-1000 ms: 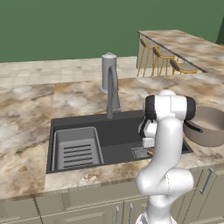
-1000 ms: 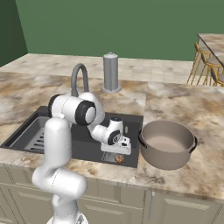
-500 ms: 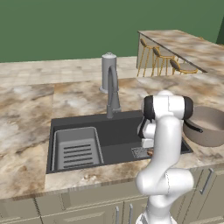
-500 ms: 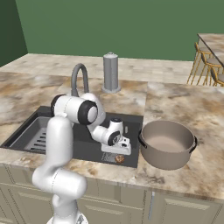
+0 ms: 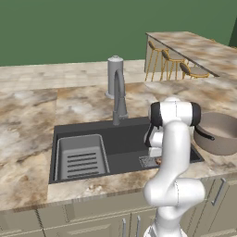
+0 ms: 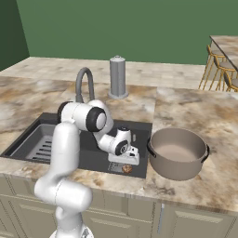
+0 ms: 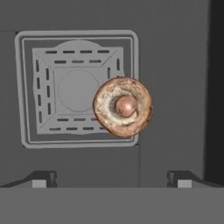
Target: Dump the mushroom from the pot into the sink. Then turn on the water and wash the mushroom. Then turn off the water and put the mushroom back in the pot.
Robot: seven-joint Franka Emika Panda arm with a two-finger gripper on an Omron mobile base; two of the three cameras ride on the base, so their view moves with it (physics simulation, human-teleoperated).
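In the left base view, the white arm bends down into the sink, and the arm hides most of the gripper. The pot sits on the counter just to the right of the sink, and the faucet stands at the back rim. A tiny brown bit at the sink floor, beside the arm, looks like the mushroom. In the right base view, the gripper points down at the sink floor near the front right corner. The mushroom lies just ahead of it and below, close to the front wall. The pot is just beside, over the sink's right edge. In the hand view, the mushroom lies on the lower right corner of the square drain grate, partly over its edge. It is round, with its stem stub facing up at the camera, so it has no long side to line up with. The two finger tips stand far apart at the bottom, with nothing between them, so the gripper is wide open and holds nothing. The mushroom lies straight ahead of the gripper, a bit toward the right tip. I think the hand must go forward and down, shifting a little right, before it can close on the mushroom.
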